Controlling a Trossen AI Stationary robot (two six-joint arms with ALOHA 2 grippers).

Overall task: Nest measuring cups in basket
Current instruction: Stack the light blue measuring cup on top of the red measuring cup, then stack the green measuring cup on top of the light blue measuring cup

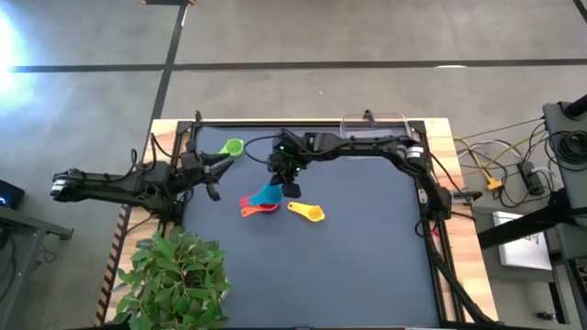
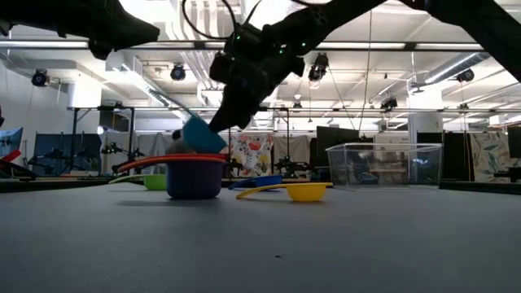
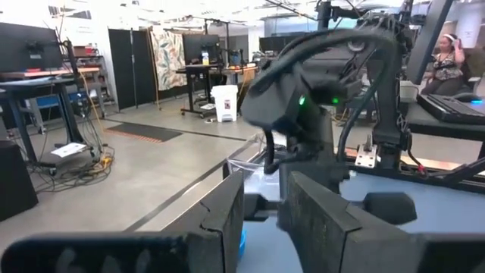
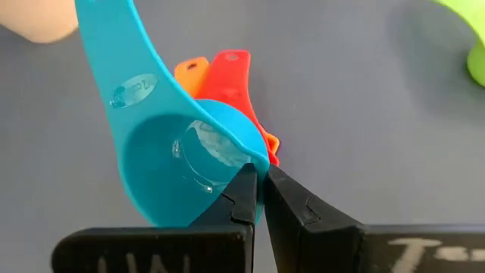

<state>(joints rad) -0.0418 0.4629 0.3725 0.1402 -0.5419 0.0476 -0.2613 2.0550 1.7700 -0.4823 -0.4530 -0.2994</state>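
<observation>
My right gripper (image 1: 291, 180) is shut on the teal measuring cup (image 4: 155, 178) over the middle of the table, just above a stack of cups (image 2: 194, 175) with red and orange handles (image 4: 231, 72). A yellow cup (image 1: 310, 213) rests on the table to the right of the stack, and a green cup (image 1: 231, 148) sits toward the far left. In the low view a blue cup (image 2: 256, 183) shows behind the yellow one. The clear basket (image 1: 374, 125) stands at the table's far edge. My left gripper (image 1: 213, 181) waits open at the left of the table. My right gripper pinches the teal cup's bowl wall at the rim (image 4: 241, 152), opposite the handle, one finger inside the bowl and one outside. The fingers come from above, slanting down. The cup hangs tilted below them over the stack (image 2: 195, 159); whether it touches the stack, I cannot tell.
A potted plant (image 1: 174, 275) stands at the table's near left corner. Cables and equipment lie off the table's right edge (image 1: 500, 174). The dark mat (image 1: 367, 266) runs toward the near and right sides.
</observation>
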